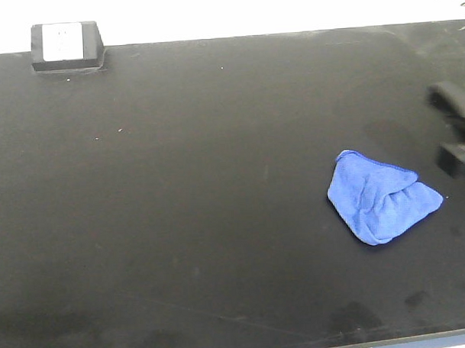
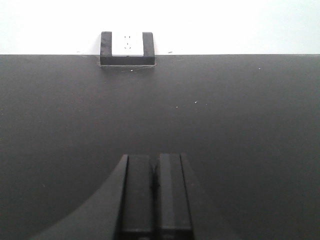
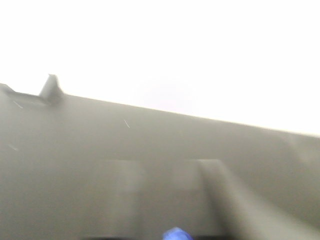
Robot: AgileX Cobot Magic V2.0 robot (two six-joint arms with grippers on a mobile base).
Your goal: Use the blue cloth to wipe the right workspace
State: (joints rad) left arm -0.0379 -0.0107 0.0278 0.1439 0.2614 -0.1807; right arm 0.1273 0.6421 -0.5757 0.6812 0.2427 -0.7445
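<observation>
Royal-blue, soft and wrinkled, the small microfibre blue cloth (image 1: 380, 207) lies loose in a crumpled heap toward the right of the wide matte black worktop (image 1: 187, 191), untouched and free to be picked up. At that edge the right hand (image 1: 458, 128) shows blurred, well short of the rag; I cannot tell its spread. The left hand (image 2: 156, 200) rests with fingers pressed together, parked facing the small black box with a white face (image 1: 66, 45).

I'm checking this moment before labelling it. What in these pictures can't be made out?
- Right gripper: front view, cut off by the right edge and blurred; open or shut unclear.
- Right wrist view: motion-blurred and overexposed; only a sliver of the blue cloth shows at the bottom edge.
- Small black box: its white face is washed out.
- Blue cloth's underside: hidden by folds.
</observation>
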